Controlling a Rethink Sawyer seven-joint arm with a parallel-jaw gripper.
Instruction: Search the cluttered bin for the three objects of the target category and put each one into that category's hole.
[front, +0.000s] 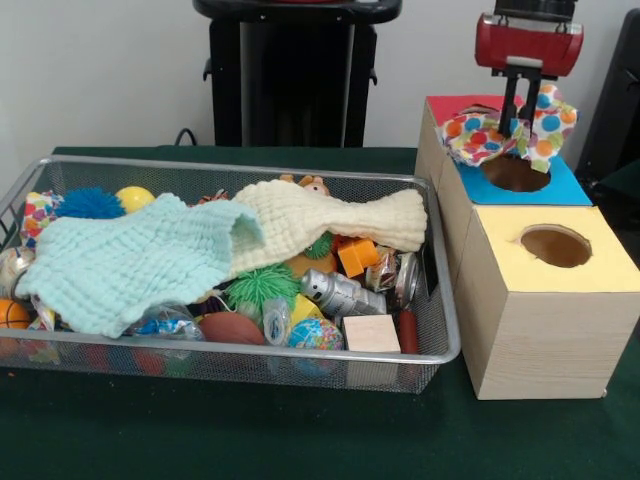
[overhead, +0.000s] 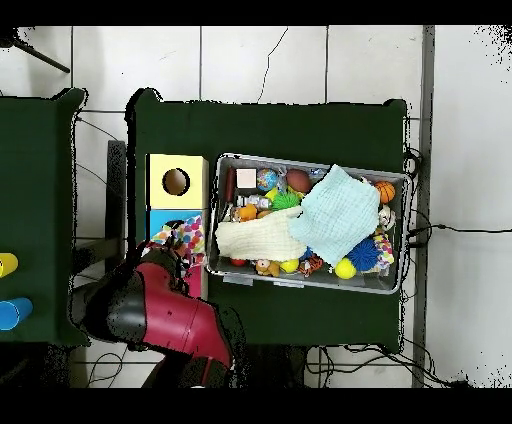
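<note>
The silver wire mesh bin (front: 300, 355) sits at the left of the front view, full of clutter; it also shows in the overhead view (overhead: 312, 287). My gripper (front: 519, 128) hangs over the blue-topped box (front: 565, 187), shut on a white polka-dot cloth (front: 500, 132). The cloth hangs just above the round hole (front: 514, 175) and partly covers it. In the overhead view the cloth (overhead: 183, 237) lies over the blue top (overhead: 158, 222) beside my arm (overhead: 160, 310). Another polka-dot piece (front: 38, 212) peeks out at the bin's far left corner. A third piece is not visible.
A pale mint knitted cloth (front: 125, 262) and a cream knitted cloth (front: 320, 218) cover much of the bin, over balls, a silver can (front: 340, 292) and a wooden block (front: 371, 333). The yellow-topped box (front: 555, 247) stands nearest the camera, the red-topped box (front: 452, 104) behind the blue one.
</note>
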